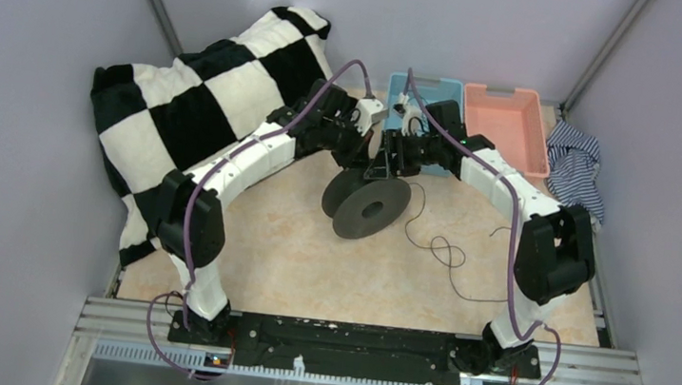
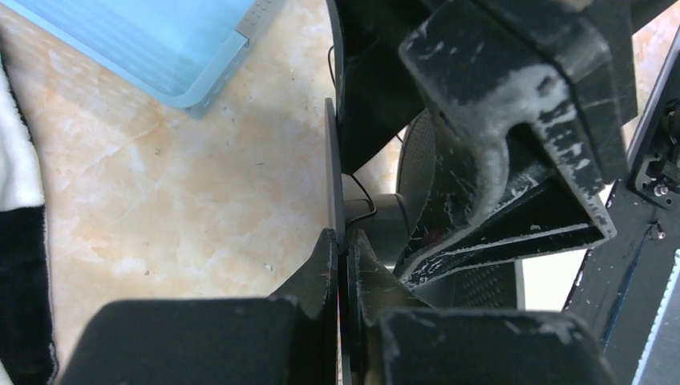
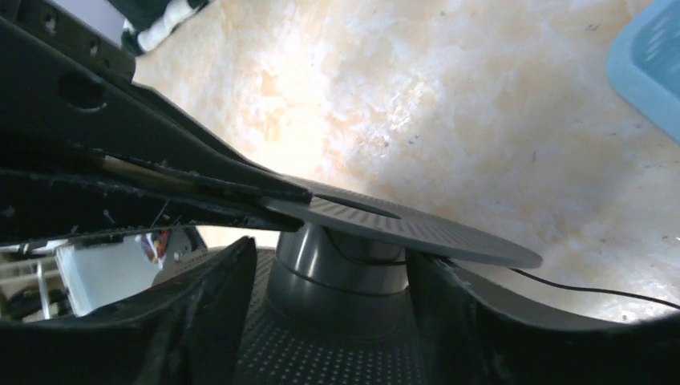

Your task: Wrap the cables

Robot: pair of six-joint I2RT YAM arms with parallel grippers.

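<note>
A dark grey spool [image 1: 369, 205] stands on its edge mid-table. A thin black cable [image 1: 445, 253] trails from it in loops over the table to the right. My left gripper [image 1: 358, 154] is shut on the rim of one thin flange [image 2: 333, 168], pinched between both fingers [image 2: 346, 241]. My right gripper [image 1: 388, 167] is open, its fingers [image 3: 204, 309] straddling the spool's hub [image 3: 341, 261] between the two flanges; a gap shows at the left finger. A turn of cable [image 3: 377, 261] lies on the hub and runs off right [image 3: 593, 291].
A black-and-white checked blanket [image 1: 203, 102] covers the back left. A blue bin [image 1: 443, 91] and a pink bin [image 1: 509, 124] stand at the back. A striped cloth [image 1: 574, 164] lies at the right edge.
</note>
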